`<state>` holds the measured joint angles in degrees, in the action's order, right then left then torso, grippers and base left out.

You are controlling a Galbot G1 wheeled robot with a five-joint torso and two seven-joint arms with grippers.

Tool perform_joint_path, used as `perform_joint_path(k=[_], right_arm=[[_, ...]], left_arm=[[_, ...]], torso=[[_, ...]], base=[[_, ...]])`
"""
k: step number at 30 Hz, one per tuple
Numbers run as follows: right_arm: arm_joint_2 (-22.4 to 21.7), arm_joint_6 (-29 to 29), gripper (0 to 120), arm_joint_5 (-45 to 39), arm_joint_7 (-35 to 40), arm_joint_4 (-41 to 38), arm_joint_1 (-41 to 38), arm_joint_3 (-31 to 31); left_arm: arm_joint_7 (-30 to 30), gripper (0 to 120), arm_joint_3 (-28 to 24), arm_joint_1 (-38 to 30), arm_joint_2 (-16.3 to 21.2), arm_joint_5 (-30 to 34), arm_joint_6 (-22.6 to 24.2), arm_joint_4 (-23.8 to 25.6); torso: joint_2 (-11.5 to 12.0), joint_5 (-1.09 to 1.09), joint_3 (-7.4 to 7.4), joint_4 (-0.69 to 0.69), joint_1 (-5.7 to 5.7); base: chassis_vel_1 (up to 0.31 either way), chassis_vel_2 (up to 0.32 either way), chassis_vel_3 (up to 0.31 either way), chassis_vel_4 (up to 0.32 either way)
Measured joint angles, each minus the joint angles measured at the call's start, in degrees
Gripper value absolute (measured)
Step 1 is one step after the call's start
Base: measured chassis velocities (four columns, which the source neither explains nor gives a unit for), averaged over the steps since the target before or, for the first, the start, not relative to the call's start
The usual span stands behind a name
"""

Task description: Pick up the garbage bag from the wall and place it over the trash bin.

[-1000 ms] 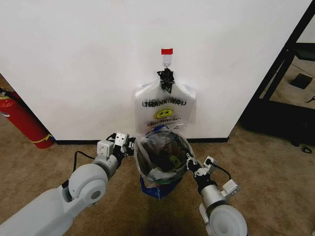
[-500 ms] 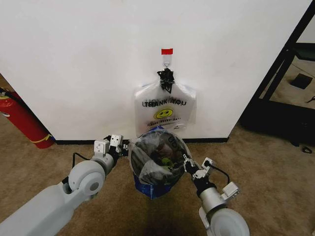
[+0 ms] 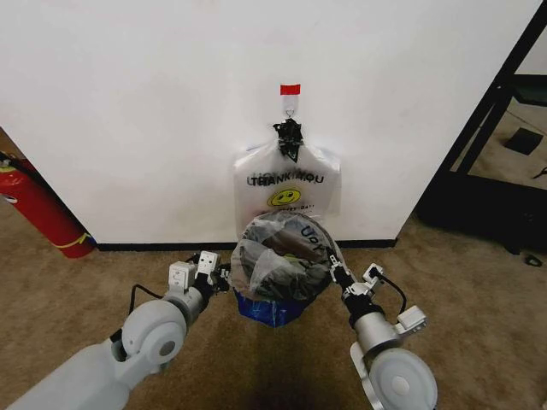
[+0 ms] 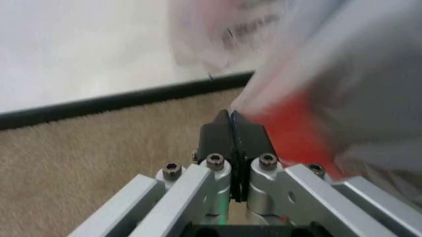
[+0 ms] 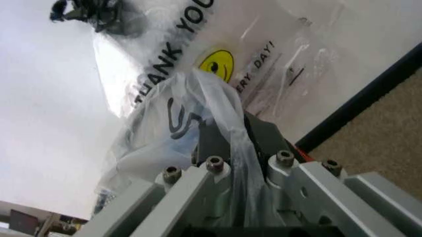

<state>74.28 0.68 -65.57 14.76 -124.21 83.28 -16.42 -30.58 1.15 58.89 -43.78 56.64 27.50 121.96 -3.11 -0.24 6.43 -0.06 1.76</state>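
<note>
The garbage bag (image 3: 286, 265), thin translucent white plastic with blue showing low down, is stretched between my two grippers just in front of the wall (image 3: 154, 102). The trash bin shows as a dark shape through the film, and something red appears in the left wrist view. My left gripper (image 3: 224, 275) is shut on the bag's left edge, its fingers pressed together (image 4: 231, 128). My right gripper (image 3: 335, 278) is shut on the right edge, and the film (image 5: 231, 113) runs between its fingers.
A flat bundle of identical bags (image 3: 286, 184) hangs under a black tie from the hook below the red tape (image 3: 291, 89). A red fire extinguisher (image 3: 38, 213) leans at the left. A black shelf frame (image 3: 496, 111) stands at the right. Brown carpet lies around.
The left gripper has moved down and the right one up, both slightly right, since half a second ago. The bag now bulges higher in front of the hanging bundle.
</note>
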Motion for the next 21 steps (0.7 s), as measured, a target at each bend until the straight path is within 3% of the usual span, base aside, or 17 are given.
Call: perform_joint_path(k=[3,5,13,17,19,21], right_arm=[[0.1,0.2,1,1.1,0.7,0.8,-0.1,0.3],[0.1,0.3,1,1.2,0.8,0.9,-0.1,0.4],[0.4,0.5,1,1.6,2.0,3.0,-1.5,0.5],[1.3,0.5,1,1.4,3.0,3.7,-2.4,-0.4],[2.0,0.5,1,1.3,3.3,3.8,-2.4,-1.6],[3.5,0.5,1,0.8,4.2,3.8,-1.9,-4.4]], left_arm=[[-0.1,11,1.3,-1.3,0.5,0.6,0.5,0.5],[-0.1,13,1.5,-1.4,0.7,0.6,0.6,0.7],[-0.7,46,3.1,-0.9,3.0,-1.7,1.8,6.4],[-3.6,59,5.1,-0.4,2.1,-1.4,-1.4,8.1],[-5.2,66,5.9,0.7,1.2,1.3,-3.2,9.1],[-5.7,76,6.9,4.0,-0.2,5.7,-7.2,10.5]], torso=[[0.0,0.00,0.00,-0.01,0.00],[0.0,0.00,0.00,-0.01,0.00],[0.0,0.01,0.00,0.01,0.00],[0.0,0.01,0.00,-0.01,0.00],[0.0,0.03,0.00,0.03,0.00],[0.0,0.00,0.00,-0.04,0.00]], base=[[0.000,0.000,0.000,0.000],[0.000,0.000,0.000,0.000],[0.000,0.000,0.000,0.000],[0.000,0.000,0.000,0.000],[0.000,0.000,0.000,0.000],[0.000,0.000,0.000,0.000]])
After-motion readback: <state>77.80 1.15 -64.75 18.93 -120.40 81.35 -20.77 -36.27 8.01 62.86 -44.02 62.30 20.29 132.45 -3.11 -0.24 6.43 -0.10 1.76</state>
